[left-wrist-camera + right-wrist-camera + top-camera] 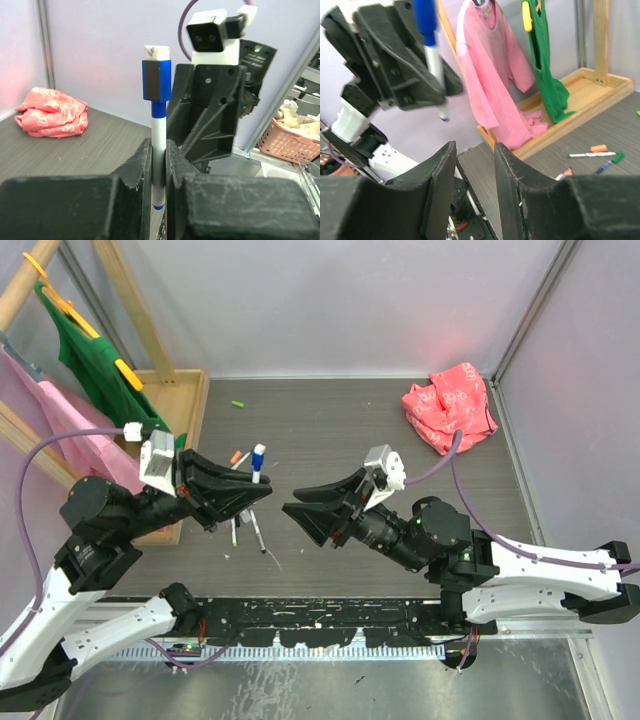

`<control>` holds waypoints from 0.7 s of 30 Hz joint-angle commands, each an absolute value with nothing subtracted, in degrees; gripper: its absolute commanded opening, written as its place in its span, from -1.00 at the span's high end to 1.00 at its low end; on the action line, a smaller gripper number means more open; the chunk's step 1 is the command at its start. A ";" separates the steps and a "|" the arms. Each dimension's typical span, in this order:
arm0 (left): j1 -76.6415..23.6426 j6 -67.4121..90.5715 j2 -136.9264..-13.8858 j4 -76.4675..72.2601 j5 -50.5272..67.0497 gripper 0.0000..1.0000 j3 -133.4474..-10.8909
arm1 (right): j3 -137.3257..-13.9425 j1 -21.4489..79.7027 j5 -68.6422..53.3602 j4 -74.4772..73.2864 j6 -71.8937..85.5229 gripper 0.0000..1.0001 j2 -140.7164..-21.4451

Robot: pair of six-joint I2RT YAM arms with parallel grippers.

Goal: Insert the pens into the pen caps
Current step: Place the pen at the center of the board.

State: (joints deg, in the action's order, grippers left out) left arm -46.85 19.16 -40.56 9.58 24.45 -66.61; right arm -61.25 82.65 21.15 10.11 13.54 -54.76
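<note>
My left gripper (pixel 262 496) is shut on a white pen (pixel 158 131) with a blue cap (pixel 156 80) on its upper end, and holds it upright above the table. The pen also shows in the top view (pixel 258 464) and in the right wrist view (pixel 433 54). My right gripper (pixel 296 516) faces it from the right, open and empty, jaws apart (pixel 474 172). More pens lie on the table: one with an orange end (pixel 238 457), two under the left gripper (pixel 259 534), and several in the right wrist view (pixel 592 154). A loose green cap (pixel 238 403) lies at the back.
A wooden clothes rack (pixel 170 390) with green (pixel 95 360) and pink garments stands at the left. A crumpled red bag (pixel 450 405) lies at the back right. Grey walls close the table's far and right sides.
</note>
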 commanded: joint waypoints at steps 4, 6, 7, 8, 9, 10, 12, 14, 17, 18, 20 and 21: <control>-46.58 20.22 -37.85 1.14 32.80 1.00 -64.50 | -56.24 82.95 27.10 3.79 11.55 0.15 -47.76; -46.60 20.60 -37.59 0.01 35.58 1.00 -63.86 | -54.58 82.92 28.76 1.67 12.48 0.15 -46.57; -46.58 20.65 -37.47 -0.30 36.27 1.00 -63.56 | -53.83 82.96 29.68 0.71 13.04 0.13 -46.05; -46.59 20.65 -37.44 -0.49 36.80 1.00 -63.40 | -53.07 82.97 30.42 -0.10 13.53 0.12 -45.64; -46.62 20.59 -37.46 -0.54 37.14 1.00 -63.25 | -52.35 82.96 31.13 -1.01 14.07 0.11 -45.28; -46.65 20.59 -37.52 -0.61 37.56 1.00 -63.20 | -51.79 82.95 31.91 -1.69 14.55 0.10 -44.91; -46.59 20.40 -37.90 -0.49 38.32 1.00 -63.23 | -50.59 82.97 33.04 -2.75 15.28 0.08 -44.52; -46.61 20.16 -38.45 -0.36 38.84 1.00 -63.28 | -50.01 82.95 34.38 -3.56 15.80 0.07 -44.45; -46.62 19.84 -38.95 0.22 37.88 1.00 -63.15 | -50.63 82.89 37.08 -6.19 16.96 0.05 -45.19; -46.59 19.72 -39.28 0.81 36.78 1.00 -63.16 | -51.43 82.55 38.71 -8.02 18.15 0.04 -45.77; -46.65 19.81 -40.17 3.43 32.84 1.00 -63.50 | -53.73 81.18 41.62 -14.82 20.80 0.05 -47.77; -46.63 19.97 -40.75 4.46 31.05 1.00 -63.63 | -54.75 79.54 41.73 -17.41 22.01 0.04 -48.88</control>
State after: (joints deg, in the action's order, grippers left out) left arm -46.85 20.10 -38.87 3.25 36.38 -63.13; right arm -50.19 82.26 35.59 -8.84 16.93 -46.15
